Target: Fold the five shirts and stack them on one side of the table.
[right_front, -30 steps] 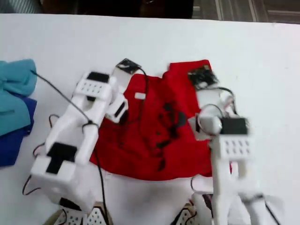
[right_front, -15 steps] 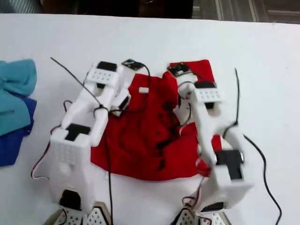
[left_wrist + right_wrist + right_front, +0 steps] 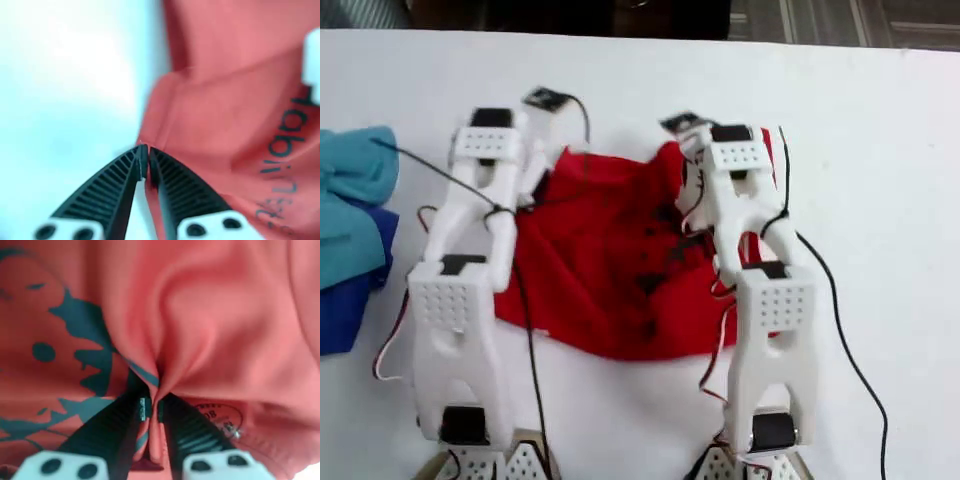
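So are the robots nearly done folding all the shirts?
Not nearly. Done, it seems: a teal shirt lies on a blue shirt at the left edge of the table, though the teal one looks bunched. In hand: the red shirt, pinched by the left gripper at its edge and the right gripper at a raised fold. Left: finish folding it, stack it, then the rest.

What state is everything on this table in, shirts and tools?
red shirt: unfolded, rumpled, pinched by both tools
left tool: shut on the shirt's edge
right tool: shut on a raised fold
dark blue shirt: unfolded, partly covered
light blue shirt: crumpled on top of it
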Controlling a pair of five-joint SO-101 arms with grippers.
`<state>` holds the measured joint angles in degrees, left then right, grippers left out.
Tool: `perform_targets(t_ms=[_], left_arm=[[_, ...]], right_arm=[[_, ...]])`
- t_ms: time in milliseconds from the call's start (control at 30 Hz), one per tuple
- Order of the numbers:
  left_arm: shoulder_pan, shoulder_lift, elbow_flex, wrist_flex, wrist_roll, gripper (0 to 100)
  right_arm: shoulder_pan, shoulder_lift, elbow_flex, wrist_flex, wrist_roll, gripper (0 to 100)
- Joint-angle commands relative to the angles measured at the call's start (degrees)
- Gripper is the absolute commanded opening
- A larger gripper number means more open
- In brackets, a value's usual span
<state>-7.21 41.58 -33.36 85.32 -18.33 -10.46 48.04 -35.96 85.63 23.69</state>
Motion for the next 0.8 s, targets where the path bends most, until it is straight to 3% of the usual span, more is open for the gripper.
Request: perform_targets(t_ms=[0, 133, 300, 467, 533, 600, 767], left_arm=[[-2.7, -1.0, -7.4, 1.4, 0.0, 3], [-4.0, -0.5, -16.6, 6.2, 0.0, 3], [-4.1, -0.5, -23.3, 11.0, -0.1, 3], [-4.3, -0.8, -26.8, 15.7, -0.4, 14], [-4.3, -1.1, -27.2, 17.0, -0.4, 21], [-4.6, -1.4, -26.8, 17.1, -0.4, 25], [-5.6, -6.7, -22.3, 17.2, -0.3, 25]], right_arm=[[-0.7, 2.4, -16.5, 0.6, -0.6, 1.8], [-1.2, 5.1, -31.2, 0.7, -0.4, 1.8], [-1.0, 8.5, -39.0, 1.8, -0.5, 4.4], [-0.9, 8.6, -44.7, 9.6, -0.6, 32.6], [-0.8, 8.6, -48.8, 13.4, -0.5, 38.2], [-0.7, 8.6, -52.3, 16.0, -0.5, 37.8], [0.5, 6.2, -51.6, 15.9, -0.5, 33.4]])
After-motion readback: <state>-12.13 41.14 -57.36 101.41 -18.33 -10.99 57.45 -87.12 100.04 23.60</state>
